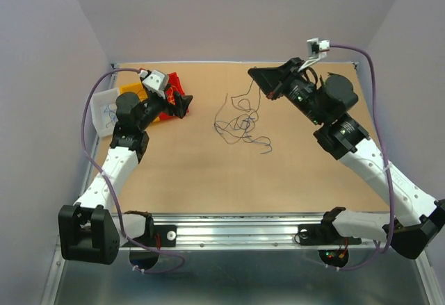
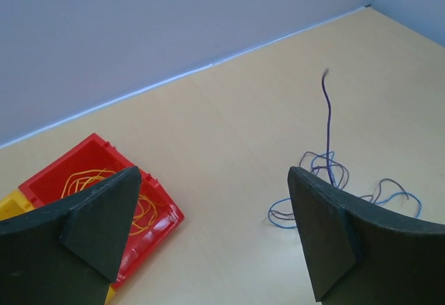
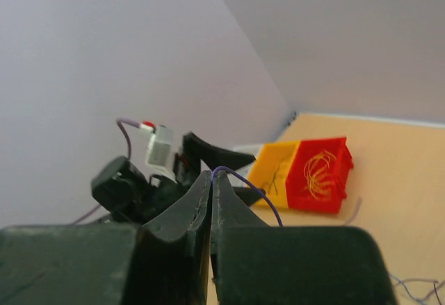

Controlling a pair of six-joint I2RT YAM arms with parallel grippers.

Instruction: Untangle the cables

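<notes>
The cables (image 1: 240, 123) lie in a loose blue and black tangle on the tan table, mid-back. My right gripper (image 1: 253, 74) hangs above the tangle's right side, shut on one blue cable (image 3: 252, 192) that arcs out of the tips of the right gripper (image 3: 211, 174). That strand rises straight up from the tangle (image 2: 327, 110). My left gripper (image 1: 182, 106) stands open, apart from the cables, by the red bin. In the left wrist view nothing sits in the left gripper (image 2: 214, 174), and the cables (image 2: 321, 169) show beside its right finger (image 2: 327, 235).
A red bin (image 1: 172, 88) holding orange-yellow wires (image 2: 90, 180) stands at the back left. Beside it are a yellow bin (image 1: 133, 89) with dark wires and a white bin (image 1: 106, 112) with a blue wire. Walls close the table's back and sides.
</notes>
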